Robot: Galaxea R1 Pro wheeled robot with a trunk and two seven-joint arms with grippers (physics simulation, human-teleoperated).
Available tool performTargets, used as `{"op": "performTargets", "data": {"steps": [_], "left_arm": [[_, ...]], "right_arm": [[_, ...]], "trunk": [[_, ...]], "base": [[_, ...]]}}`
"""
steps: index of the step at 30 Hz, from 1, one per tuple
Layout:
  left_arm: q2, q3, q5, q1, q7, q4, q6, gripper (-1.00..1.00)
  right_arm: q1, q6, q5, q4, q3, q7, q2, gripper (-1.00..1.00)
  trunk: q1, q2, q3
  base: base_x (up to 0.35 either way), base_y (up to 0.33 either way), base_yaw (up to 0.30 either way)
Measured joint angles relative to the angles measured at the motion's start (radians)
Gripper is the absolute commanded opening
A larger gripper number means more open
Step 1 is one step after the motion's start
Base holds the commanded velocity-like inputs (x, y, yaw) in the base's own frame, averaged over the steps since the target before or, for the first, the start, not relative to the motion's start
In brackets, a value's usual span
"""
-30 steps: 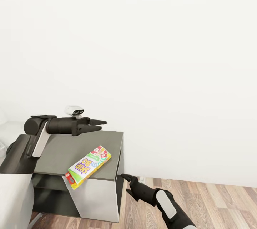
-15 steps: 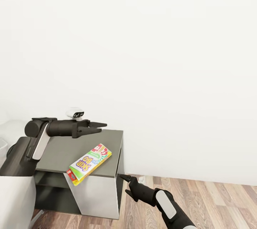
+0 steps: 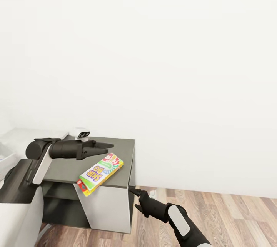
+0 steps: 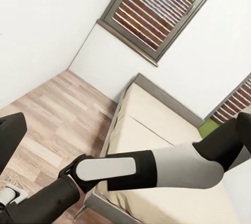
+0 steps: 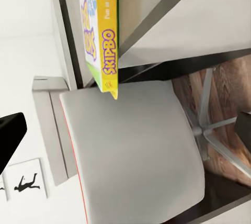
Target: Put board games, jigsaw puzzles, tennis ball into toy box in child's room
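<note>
In the head view, a dark grey tabletop sits at the lower left of the frame, on a unit with a pale grey front panel and an open shelf below. A Skip-Bo board game box, green and white with yellow letters and a red end, lies flat on the tabletop close to its front edge. One corner of the box hangs over that edge.

The left gripper is at the left of the frame, held level just above the tabletop, beyond the box and apart from it. Its jaws are wide open and hold nothing.

The right gripper is at the lower centre of the frame, below the front right corner of the tabletop and above the wooden floor. Whether its jaws are apart or together I cannot tell.

The right wrist view shows the yellow side of the box with the word SKIPBO, sticking out past the tabletop edge.

In the left wrist view, a cream bed stands under a window with slatted blinds, and a black and white robot arm crosses in front of it.
</note>
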Motion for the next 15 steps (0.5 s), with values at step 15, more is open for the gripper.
{"op": "performTargets", "data": {"steps": [15], "left_arm": [[0.008, 0.020, 0.005, 0.003, -0.004, 0.000, 0.000, 1.00]], "right_arm": [[0.000, 0.003, 0.000, 0.000, 0.000, 0.001, 0.000, 1.00]], "trunk": [[0.000, 0.000, 0.000]], "base": [[-0.001, 0.034, 0.000]]}}
